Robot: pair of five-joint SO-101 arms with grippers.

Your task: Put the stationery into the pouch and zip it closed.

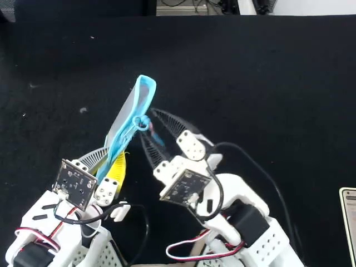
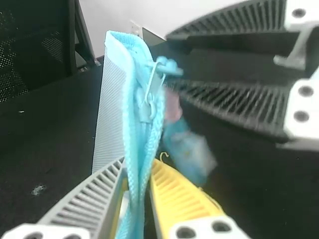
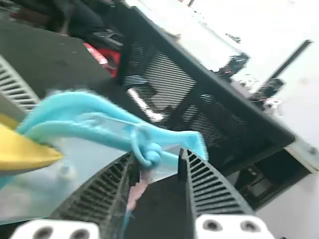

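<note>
Pouch (image 1: 130, 114) with light blue trim and a pale see-through side, held up off the black table (image 1: 250, 83) at a slant, its far end raised and pointing away from the two arms. From the high view we see the left gripper (image 1: 108, 161) clamped on the near end of the pouch, and the left wrist view shows that gripper (image 2: 134, 199) up close: its grey finger (image 2: 89, 199) presses one side of the pouch (image 2: 112, 99) and its yellow finger (image 2: 179, 199) the other, with the blue zip edge pinched between them. The zip pull (image 1: 142, 122) sits about midway along that blue edge, and a small, blurred pink and blue tag (image 2: 184, 144) hangs just below it. The right gripper (image 1: 147, 123) reaches in from the other side with its two black fingers (image 1: 169, 123) spread apart, one above and one below the pull. In the right wrist view the pull (image 3: 144, 149) lies right at the tip of one finger of the gripper (image 3: 158, 157), the jaws stand parted with a clear gap and nothing squeezed between them, and we cannot tell whether that fingertip touches the pull. We cannot make out what lies inside the pouch (image 3: 75, 107). A pale flat object (image 1: 349, 214) lies at the table's right edge, well away from both arms.
</note>
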